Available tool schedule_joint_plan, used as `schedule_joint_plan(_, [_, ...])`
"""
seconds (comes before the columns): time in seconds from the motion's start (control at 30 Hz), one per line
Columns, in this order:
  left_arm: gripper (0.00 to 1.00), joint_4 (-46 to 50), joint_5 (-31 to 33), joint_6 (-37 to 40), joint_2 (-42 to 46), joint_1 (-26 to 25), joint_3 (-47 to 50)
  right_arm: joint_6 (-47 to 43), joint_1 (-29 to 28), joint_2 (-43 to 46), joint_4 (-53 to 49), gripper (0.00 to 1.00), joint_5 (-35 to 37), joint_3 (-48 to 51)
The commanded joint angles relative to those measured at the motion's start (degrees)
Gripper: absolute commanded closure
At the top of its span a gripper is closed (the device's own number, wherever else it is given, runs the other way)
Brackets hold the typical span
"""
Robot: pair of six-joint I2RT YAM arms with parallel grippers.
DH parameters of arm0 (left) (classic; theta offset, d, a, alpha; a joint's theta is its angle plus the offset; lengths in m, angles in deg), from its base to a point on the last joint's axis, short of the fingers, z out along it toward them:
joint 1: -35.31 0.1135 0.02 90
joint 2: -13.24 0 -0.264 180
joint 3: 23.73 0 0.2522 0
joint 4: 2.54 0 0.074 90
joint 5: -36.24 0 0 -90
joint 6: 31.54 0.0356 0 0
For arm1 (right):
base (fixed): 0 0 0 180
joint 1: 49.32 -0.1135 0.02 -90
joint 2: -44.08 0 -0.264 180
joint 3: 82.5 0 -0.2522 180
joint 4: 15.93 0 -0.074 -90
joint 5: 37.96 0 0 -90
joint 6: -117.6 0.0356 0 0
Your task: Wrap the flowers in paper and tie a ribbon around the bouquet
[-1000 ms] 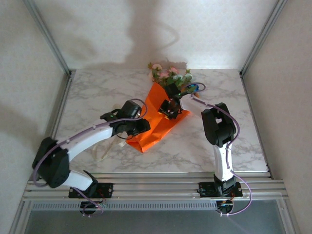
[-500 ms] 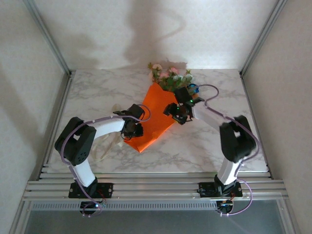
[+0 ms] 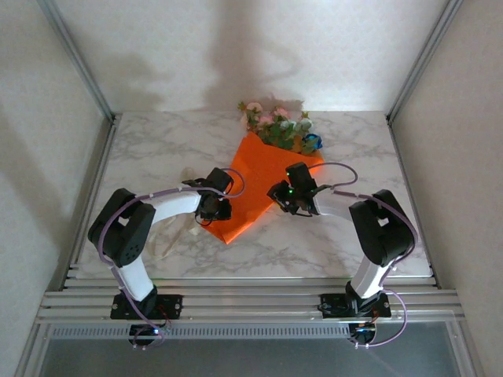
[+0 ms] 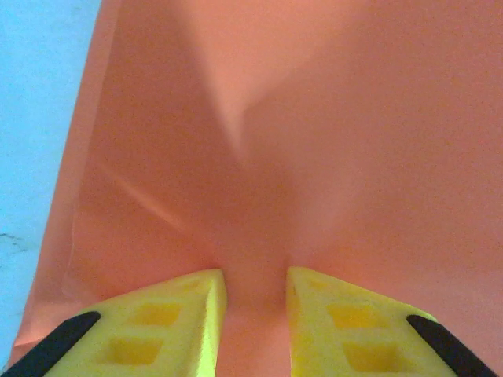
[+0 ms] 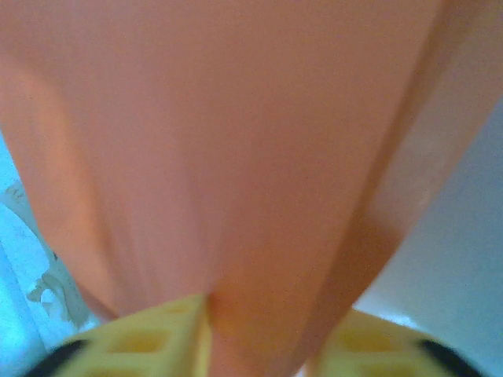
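Peeking past the paper (image 3: pixel 255 177), the flowers (image 3: pixel 277 126) are plainly visible.

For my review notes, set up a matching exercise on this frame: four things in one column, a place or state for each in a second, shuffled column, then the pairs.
Things
1. flowers
2. paper
3. left end effector
4. right end effector

Place or state
A. clamped on the paper's right edge
B. orange, lying between the two arms
C. at the paper's far, wide end
D. clamped on the paper's left edge

Pairs: 1-C, 2-B, 3-D, 4-A
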State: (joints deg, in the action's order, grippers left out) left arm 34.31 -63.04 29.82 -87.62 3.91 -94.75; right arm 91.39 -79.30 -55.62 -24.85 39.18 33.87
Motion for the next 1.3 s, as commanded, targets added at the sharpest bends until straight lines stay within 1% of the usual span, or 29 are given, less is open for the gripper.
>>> schedule_joint_plan(0.0, [0.73, 0.96, -0.31, 2.19, -2.65, 0.11, 2.23, 2.65, 1.91, -0.59, 6.63, 1.0, 3.19, 2.25])
schedule_joint_plan(0.07, [0.73, 0.99, -0.22, 2.69, -2.59, 0.11, 2.26, 2.32, 3.66, 0.62, 7.54, 1.0, 4.3, 3.8])
schedule_joint_plan(0.1, [0.73, 1.07, -0.21, 2.81, -2.51, 0.11, 2.23, 1.93, 4.75, 1.43, 7.35, 0.95, 4.8, 4.35])
schedule_joint_plan(0.13, [0.73, 0.99, -0.36, 3.03, -2.34, 0.11, 2.15, 1.57, 5.87, 2.06, 7.04, 0.7, 4.93, 4.59])
schedule_joint_plan(0.17, [0.73, 0.99, -0.52, 3.22, -2.12, 0.11, 2.07, 1.3, 6.86, 2.3, 6.92, 0.56, 4.56, 4.67])
schedule_joint_plan(0.2, [0.73, 0.79, -0.76, 3.31, -1.77, 0.11, 1.98, 1.02, 7.92, 2.11, 7.14, 0.45, 3.88, 4.33])
schedule_joint_plan(0.23, [0.72, 0.48, -1.36, 3.46, -1.37, 0.02, 1.89, 0.69, 8.86, 1.38, 6.97, 0.42, 2.91, 3.55])
schedule_joint_plan(0.27, [0.72, 0.14, -1.95, 3.42, -0.95, 0.02, 1.8, 0.4, 9.5, 0.34, 5.78, 0.42, 2.22, 2.15])
schedule_joint_plan(0.33, [0.71, -0.15, -3.14, 3.35, -0.23, -0.15, 1.21, -0.71, 10.77, -2.06, 2.81, 0.48, 1.49, -0.99])
schedule_joint_plan(0.37, [0.71, -0.09, -3.41, 3.41, -0.21, -0.22, 0.9, -0.78, 11.26, -2.92, 1.96, 0.58, 1.61, -1.8])
schedule_joint_plan(0.43, [0.72, 0.61, -3.47, 3.47, -1.01, -0.24, 0.1, -0.39, 12.51, -4.44, 2.48, 1.0, 1.68, -2.64])
schedule_joint_plan(0.57, [0.75, 0.72, -3.55, 3.3, -2.11, -0.29, 0.29, 0.41, 14.9, -4.04, 4.34, 1.0, 2.43, -2.44])
schedule_joint_plan(0.6, [0.75, 0.57, -3.62, 3.26, -2.15, -0.24, 0.51, 0.12, 15.53, -4.01, 3.97, 0.94, 2.19, -2.94])
schedule_joint_plan(0.63, [0.75, 0.48, -3.6, 3.22, -2.15, -0.24, 0.69, -0.13, 16.22, -4.01, 2.8, 0.69, 2.31, -3.78])
schedule_joint_plan(0.67, [0.76, 0.38, -3.72, 3.18, -2.19, -0.29, 0.87, -0.43, 16.66, -4.09, 2.06, 0.52, 2.52, -4.36])
schedule_joint_plan(0.7, [0.76, 0.21, -3.88, 3.31, -2.18, -0.2, 1.0, -0.72, 17.11, -4.38, 1.46, 0.44, 2.77, -5.13])
schedule_joint_plan(0.73, [0.76, 0.2, -3.97, 3.24, -2.2, -0.24, 1.16, -0.85, 17.74, -5.0, 0.7, 0.44, 2.69, -6.05])
schedule_joint_plan(0.8, [0.76, 0.1, -4.06, 3.29, -2.24, -0.31, 1.18, -1.1, 18.86, -6.85, -0.35, 0.53, 1.84, -8.1])
schedule_joint_plan(0.83, [0.77, 0.03, -4.08, 3.32, -2.24, -0.26, 1.18, -1.36, 19.46, -7.83, -0.56, 0.67, 1.45, -9.07])
schedule_joint_plan(0.87, [0.77, 0.05, -4.08, 3.26, -2.31, -0.21, 1.1, -1.45, 19.9, -8.59, -0.93, 0.89, 1.43, -9.88])
schedule_joint_plan(0.9, [0.77, 0.16, -4.17, 3.31, -2.4, -0.16, 1.01, -1.47, 20.42, -9.37, -1.31, 1.0, 1.35, -10.64])
schedule_joint_plan(1.0, [0.77, 0.18, -4.43, 3.28, -2.59, -0.19, 0.7, -1.63, 21.64, -10.5, -0.51, 1.0, 0.74, -11.88])
schedule_joint_plan(1.03, [0.77, 0.16, -4.48, 3.32, -2.59, -0.23, 0.65, -1.89, 21.98, -10.83, -0.93, 0.92, 0.52, -12.61])
schedule_joint_plan(1.07, [0.77, 0.2, -4.66, 3.2, -2.5, -0.23, 0.66, -2.13, 22.22, -11.18, -1.84, 0.71, 0.47, -13.41])
schedule_joint_plan(1.1, [0.77, 0.1, -4.77, 3.12, -2.43, -0.24, 0.65, -2.39, 22.48, -11.45, -2.03, 0.61, 0.53, -13.94])
schedule_joint_plan(1.13, [0.77, -0.11, -5.05, 3.05, -2.35, -0.17, 0.73, -2.59, 22.53, -11.69, -2.18, 0.64, 0.51, -14.34])
schedule_joint_plan(1.17, [0.77, -0.16, -5.28, 2.93, -2.32, -0.22, 0.68, -2.7, 22.72, -12.0, -2.56, 0.89, 0.45, -14.91])
schedule_joint_plan(1.2, [0.77, -0.15, -5.43, 2.79, -2.19, -0.24, 0.66, -2.71, 22.89, -12.3, -3.87, 1.0, 0.95, -15.57])
schedule_joint_plan(1.27, [0.77, -0.22, -5.88, 2.39, -2.06, -0.24, 0.57, -3.25, 23.16, -11.96, -4.8, 1.0, 2.34, -16.21])
